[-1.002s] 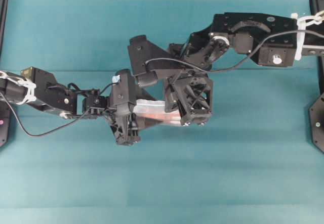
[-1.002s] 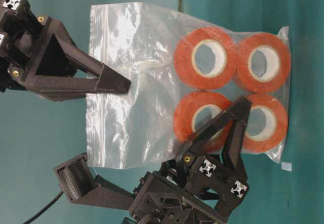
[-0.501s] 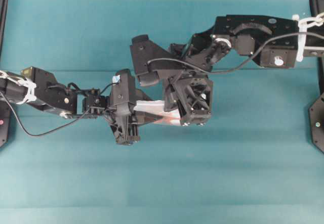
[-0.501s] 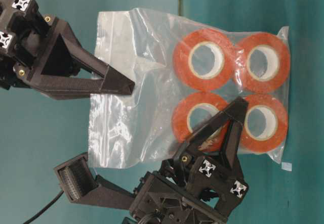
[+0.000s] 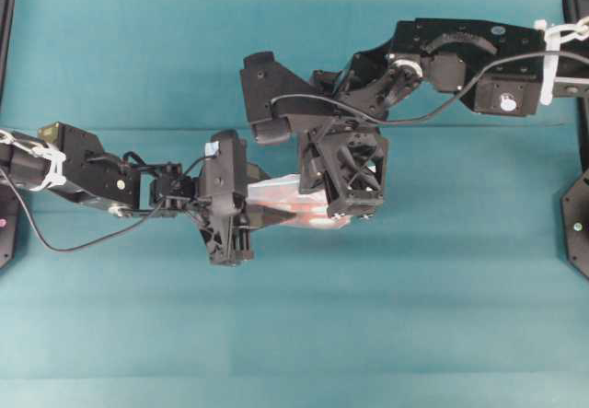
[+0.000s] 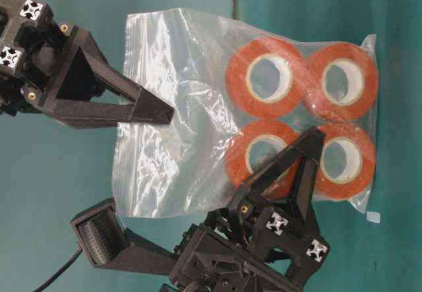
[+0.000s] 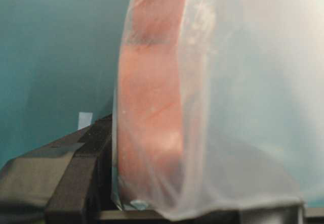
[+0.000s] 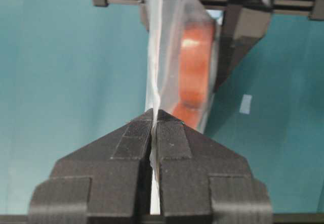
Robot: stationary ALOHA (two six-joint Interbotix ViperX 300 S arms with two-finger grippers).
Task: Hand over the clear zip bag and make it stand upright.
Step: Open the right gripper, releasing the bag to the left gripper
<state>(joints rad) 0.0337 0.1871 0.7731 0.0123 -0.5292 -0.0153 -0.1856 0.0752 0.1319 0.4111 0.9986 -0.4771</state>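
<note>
A: How do the jaws stand?

B: The right gripper [image 8: 153, 125] has its jaws pressed together on a fold of the clear zip bag [image 6: 198, 114], pinching the empty film. The left gripper [image 6: 300, 153] has its jaws narrowed on the bag's filled end, one on each side of an orange roll [image 6: 264, 163].

A: And the bag itself?

B: Held in the air between the two grippers, above the teal tabletop [image 5: 294, 334]. It hangs flat-on to the table-level view, four orange rolls clustered at one end.

A: Any writing?

B: None legible on bag or rolls. A small pale tag [image 8: 245, 104] lies on the tabletop, blank as far as I can tell.
</note>
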